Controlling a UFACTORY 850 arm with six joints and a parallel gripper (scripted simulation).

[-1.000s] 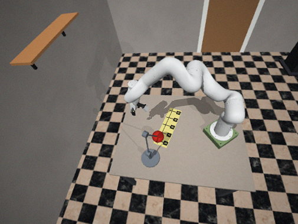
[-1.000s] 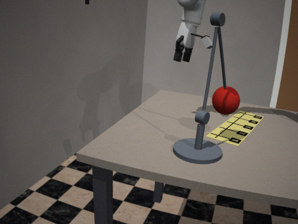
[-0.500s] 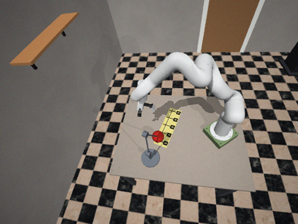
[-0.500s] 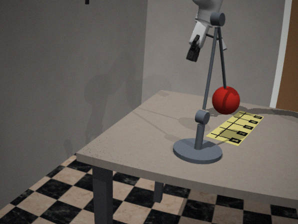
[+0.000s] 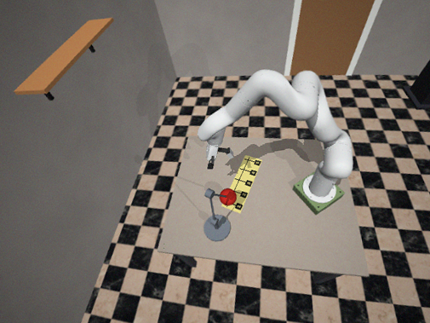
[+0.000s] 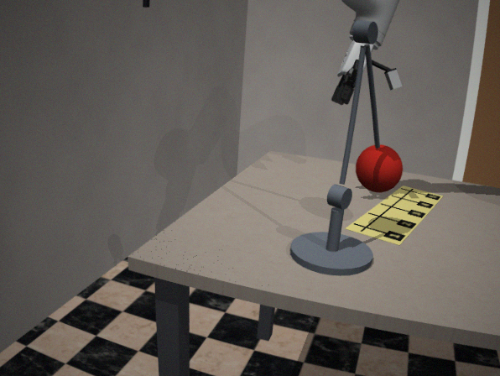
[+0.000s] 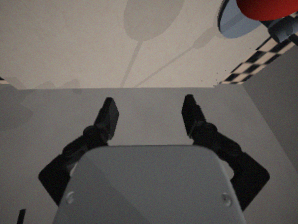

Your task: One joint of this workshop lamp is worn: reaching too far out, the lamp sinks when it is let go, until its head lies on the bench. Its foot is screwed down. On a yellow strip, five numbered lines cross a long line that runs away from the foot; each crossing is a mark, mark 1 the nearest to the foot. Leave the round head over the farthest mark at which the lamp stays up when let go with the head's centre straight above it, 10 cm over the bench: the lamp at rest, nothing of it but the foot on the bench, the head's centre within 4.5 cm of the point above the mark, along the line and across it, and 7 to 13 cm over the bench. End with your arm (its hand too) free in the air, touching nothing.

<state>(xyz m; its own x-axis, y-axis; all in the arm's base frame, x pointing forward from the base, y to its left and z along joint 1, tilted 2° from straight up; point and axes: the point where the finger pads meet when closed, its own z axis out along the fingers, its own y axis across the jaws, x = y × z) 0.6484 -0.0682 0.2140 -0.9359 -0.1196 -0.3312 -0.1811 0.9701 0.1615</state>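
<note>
The lamp has a grey round foot [image 5: 217, 228] on the bench, a folded two-link arm and a red round head [image 5: 228, 197]. In the exterior view the head [image 6: 378, 168] hangs well above the bench, near the foot end of the yellow strip [image 6: 395, 213], and the foot [image 6: 331, 253] stands left of the strip. The strip [image 5: 243, 179] carries several numbered lines. My gripper [image 5: 211, 161] [image 6: 343, 90] is open and empty, high in the air beyond the lamp near the bench's far left edge. It shows behind the lamp's upper joint. In the wrist view the fingers hold nothing.
The arm's green base plate [image 5: 318, 193] is on the bench's right side. Grey walls stand close behind the bench's far corner. An orange shelf [image 5: 63, 57] hangs high on the left wall.
</note>
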